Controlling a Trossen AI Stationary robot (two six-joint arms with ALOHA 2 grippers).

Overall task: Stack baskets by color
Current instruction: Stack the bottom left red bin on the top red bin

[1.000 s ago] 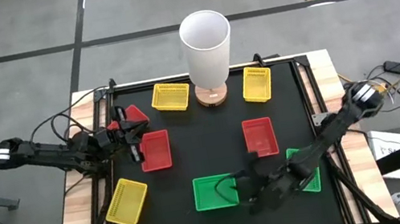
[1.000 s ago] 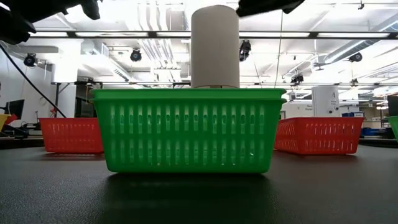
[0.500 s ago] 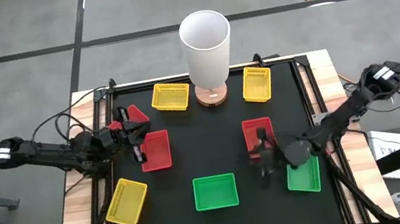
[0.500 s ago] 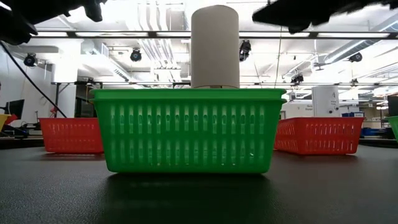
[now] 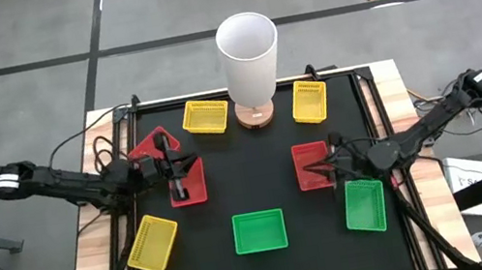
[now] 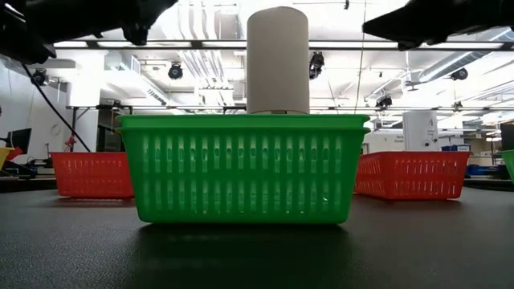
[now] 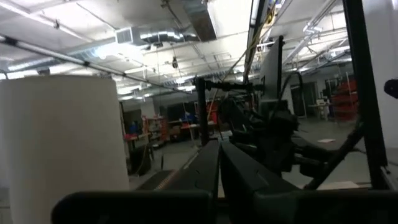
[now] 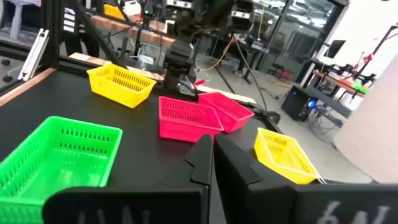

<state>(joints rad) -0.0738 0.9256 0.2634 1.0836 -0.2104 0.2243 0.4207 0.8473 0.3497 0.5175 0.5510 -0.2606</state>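
Judging by look, baskets taken as light, stiff mesh plastic, slippery on mat; thin rim wall judged best pinch point. Red basket lies right of centre; green baskets near front edge, two yellow ones at back, a third at front left. Right gripper reaches low over red basket's edge, fingers seen closed; grip not confirmed. Left gripper, fingers closed, stretched over left red baskets; hold there unclear.

**Right arm swings off the green baskets; red basket stays put on the left**

The right gripper has moved from beside the front green basket to the right red basket, fingers now shut. The left gripper has moved, but both left red baskets have stayed in place.
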